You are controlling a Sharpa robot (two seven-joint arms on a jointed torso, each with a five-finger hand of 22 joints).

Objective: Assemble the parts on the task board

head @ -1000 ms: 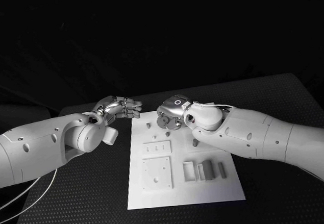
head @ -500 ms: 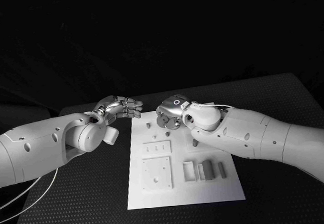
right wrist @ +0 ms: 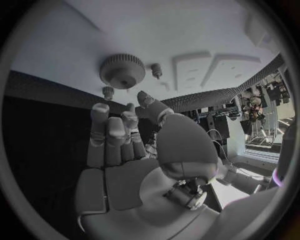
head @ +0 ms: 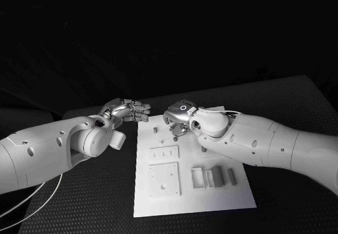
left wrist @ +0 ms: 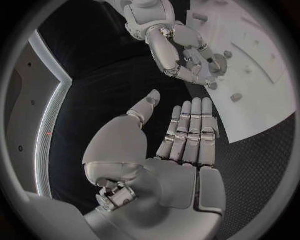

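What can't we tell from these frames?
- Head view: the right hand covers the gear, so touch or gap between them cannot be told.
- Right wrist view: the gear lies beyond the fingertips; any gap is unclear.
- Head view: the fine details of the small pegs on the task board are too small to make out.

1. No readable text, label, brand, number or sign on the flat white rectangular task board [head: 193, 201], in the head view or either wrist view.
2. None legible on the small grey parts [head: 212, 177] standing on the board.
3. None legible on the white arm shells or on the silver hands.
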